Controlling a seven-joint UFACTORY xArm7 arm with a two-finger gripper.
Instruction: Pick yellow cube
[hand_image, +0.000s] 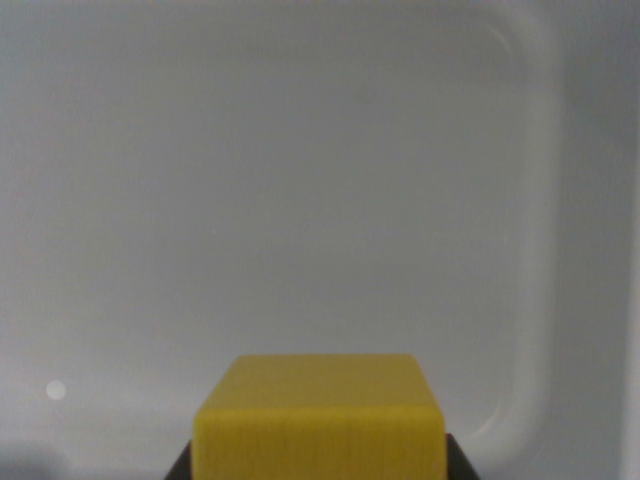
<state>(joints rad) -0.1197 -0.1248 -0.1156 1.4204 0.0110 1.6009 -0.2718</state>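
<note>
Wrist view: bright yellow cube (320, 415)

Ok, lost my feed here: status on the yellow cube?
Fingers flank yellow cube, dark tips barely visible; grip unconfirmed. White tray beneath. Nothing in the way.

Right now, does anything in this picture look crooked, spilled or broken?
Nothing stands out. The yellow cube sits square at the bottom of the wrist view, between dark gripper parts at its lower corners. The white tray behind looks clean, apart from one small pale spot.
</note>
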